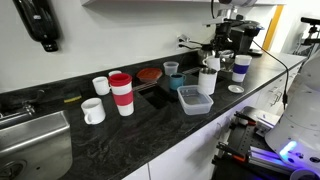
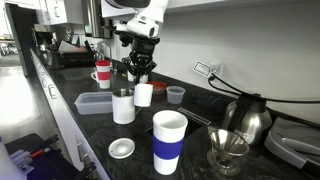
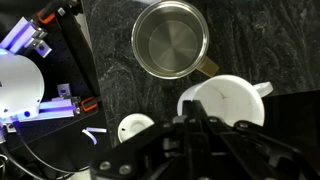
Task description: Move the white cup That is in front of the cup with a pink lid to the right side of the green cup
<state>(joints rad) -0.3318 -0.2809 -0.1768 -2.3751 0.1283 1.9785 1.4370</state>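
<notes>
A: Ok, what's nearest in the exterior view from the end of the counter?

B: Right up front there's a cup with a dark blue band, and a flat white lid lies just beside it. Behind those stands a steel cup, with a clear container near it.

A: And the white cup?

B: The white cup is up off the counter, just beside the steel cup. The wrist view looks straight down on the pair, and the mug's handle points away from the steel one. The gripper is holding it.

A: Where's the gripper?

B: The gripper hangs right above the white cup, gripping it. The fingers are black, and the jaws are closed on the cup.

A: Green cup?

B: The green cup is near the mug, on the wall side.

A: Farther back?

B: The cup with the pink lid is way down the counter, well apart from the mug. In an exterior view, two other white mugs stand next to it.
</notes>
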